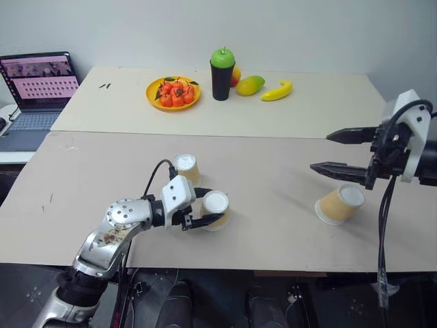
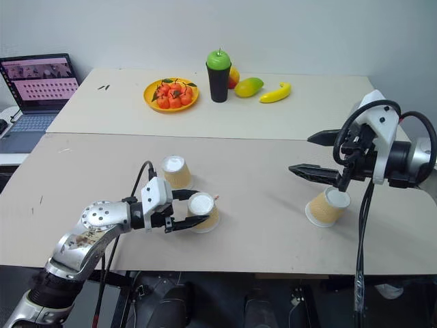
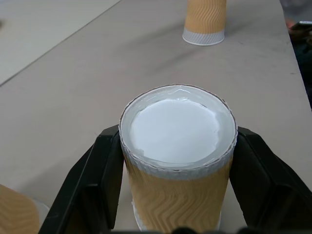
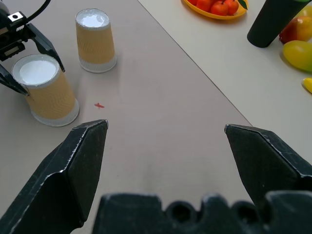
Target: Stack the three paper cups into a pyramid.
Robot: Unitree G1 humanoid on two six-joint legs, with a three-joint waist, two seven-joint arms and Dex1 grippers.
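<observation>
- We see the left hand [image 1: 203, 211] clamped on an upside-down paper cup [image 1: 216, 209] near the tabletop's [image 1: 273, 171] front edge.
- A second cup [image 1: 186, 168] stands just behind it, apart.
- Bare tabletop stretches between these and the third cup [image 1: 339, 203], standing toward the right edge.
- The right hand [image 1: 331, 152] hovers above it, spread wide and empty.
</observation>
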